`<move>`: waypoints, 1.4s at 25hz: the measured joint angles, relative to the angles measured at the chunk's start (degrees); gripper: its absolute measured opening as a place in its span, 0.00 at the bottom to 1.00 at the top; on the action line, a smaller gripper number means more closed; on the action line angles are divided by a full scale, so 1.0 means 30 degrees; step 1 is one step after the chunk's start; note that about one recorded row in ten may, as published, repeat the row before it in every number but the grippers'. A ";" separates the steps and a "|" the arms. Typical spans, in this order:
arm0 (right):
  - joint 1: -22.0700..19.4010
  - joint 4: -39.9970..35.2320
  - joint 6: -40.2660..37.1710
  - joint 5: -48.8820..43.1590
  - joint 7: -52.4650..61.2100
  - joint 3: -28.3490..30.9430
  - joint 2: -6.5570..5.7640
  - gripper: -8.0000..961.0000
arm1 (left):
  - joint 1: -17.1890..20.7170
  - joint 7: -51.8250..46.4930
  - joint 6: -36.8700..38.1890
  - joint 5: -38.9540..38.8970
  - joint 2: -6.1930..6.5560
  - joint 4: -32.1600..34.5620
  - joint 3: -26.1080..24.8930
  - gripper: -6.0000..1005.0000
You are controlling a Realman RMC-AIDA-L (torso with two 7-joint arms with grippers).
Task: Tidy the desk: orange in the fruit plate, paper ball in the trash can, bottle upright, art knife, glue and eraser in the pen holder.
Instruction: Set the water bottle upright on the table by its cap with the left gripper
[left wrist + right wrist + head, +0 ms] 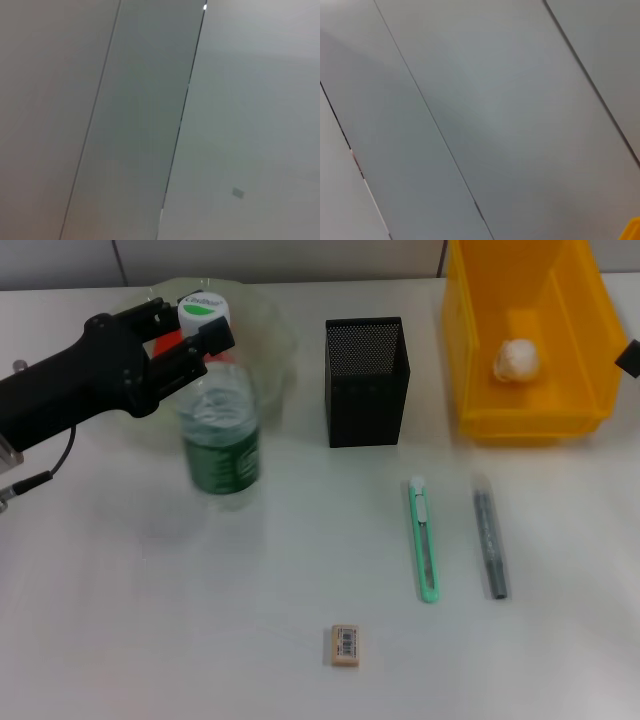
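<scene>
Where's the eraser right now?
In the head view the eraser lies flat on the desk near the front edge, roughly centre, alone in front and to the left of the art knife.

You are seeing a yellow trash can (575,400), black mesh pen holder (366,382), mint-green art knife (425,540), grey glue (490,537), white counter (150,620).

It looks like an office or lab test bench: a plain white desk (150,640) set against pale grey wall panels (140,125) with thin dark seams. Stationery supports this: a black mesh pen holder (366,383), a knife (425,540), a glue stick (490,538) and an eraser (345,645), beside a yellow bin (530,390).
</scene>
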 joint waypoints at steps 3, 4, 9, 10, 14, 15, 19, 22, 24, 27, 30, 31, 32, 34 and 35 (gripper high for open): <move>0.0154 0.0138 0.0023 0.0023 -0.0009 0.0002 0.0000 0.86 | 0.0101 0.0577 -0.0015 -0.0004 -0.0050 -0.0433 -0.0238 0.45; 0.0266 0.0244 0.0025 0.0033 -0.0022 0.0000 0.0000 0.86 | 0.0101 0.0577 -0.0015 -0.0004 -0.0050 -0.0433 -0.0238 0.45; 0.0778 0.0649 0.0149 -0.0026 -0.0078 -0.0008 0.0010 0.86 | 0.0252 0.1988 -0.0071 -0.0014 -0.0069 -0.1660 -0.0964 0.45; 0.0873 0.0677 0.0177 -0.0073 -0.0081 -0.0080 0.0024 0.86 | 0.0444 0.3192 -0.0127 -0.0024 -0.0106 -0.2601 -0.1549 0.45; 0.0954 0.0737 0.0199 -0.0089 -0.0086 -0.0238 0.0033 0.86 | 0.0537 0.4417 -0.0139 -0.0031 -0.0124 -0.3545 -0.2005 0.45; 0.1000 0.0804 0.0213 -0.0093 -0.0089 -0.0239 0.0044 0.86 | 0.0607 0.5392 -0.0177 -0.0032 -0.0124 -0.4250 -0.2314 0.45; 0.1091 0.0846 0.0462 -0.0090 -0.0101 -0.0239 0.0210 0.86 | 0.0719 0.6466 -0.0253 -0.0032 -0.0124 -0.4887 -0.2743 0.45; 0.1349 0.1103 0.0890 -0.0075 -0.0221 -0.0234 0.0467 0.86 | 0.0988 0.7367 -0.0294 -0.0033 -0.0159 -0.5304 -0.3417 0.45; 0.1418 0.1331 0.0968 -0.0074 -0.0325 -0.0233 0.0474 0.86 | 0.1164 0.7851 -0.0306 -0.0036 -0.0176 -0.5457 -0.3743 0.45; 0.1755 0.2092 0.1216 0.0050 -0.0827 -0.0223 0.0454 0.86 | 0.1344 0.8797 -0.0335 -0.0036 -0.0158 -0.5754 -0.3906 0.45; 0.2035 0.2185 0.1245 0.0059 -0.0869 -0.0227 0.0463 0.86 | 0.1476 1.0195 -0.0380 -0.0036 -0.0175 -0.6194 -0.4071 0.45; 0.2035 0.2185 0.1245 0.0059 -0.0869 -0.0227 0.0463 0.86 | 0.1476 1.0195 -0.0380 -0.0036 -0.0175 -0.6194 -0.4071 0.45; 0.2134 0.2252 0.1249 0.0059 -0.0872 -0.0229 0.0465 0.86 | 0.1504 1.0675 -0.0428 -0.0035 -0.0179 -0.6420 -0.4271 0.45; 0.2301 0.2437 0.1270 0.0060 -0.0902 -0.0233 0.0468 0.86 | 0.1567 1.1302 -0.0592 -0.0034 -0.0185 -0.6815 -0.4821 0.45; 0.2449 0.2617 0.1366 0.0059 -0.1017 -0.0234 0.0473 0.86 | 0.1614 1.1868 -0.0794 -0.0033 -0.0193 -0.7210 -0.5366 0.45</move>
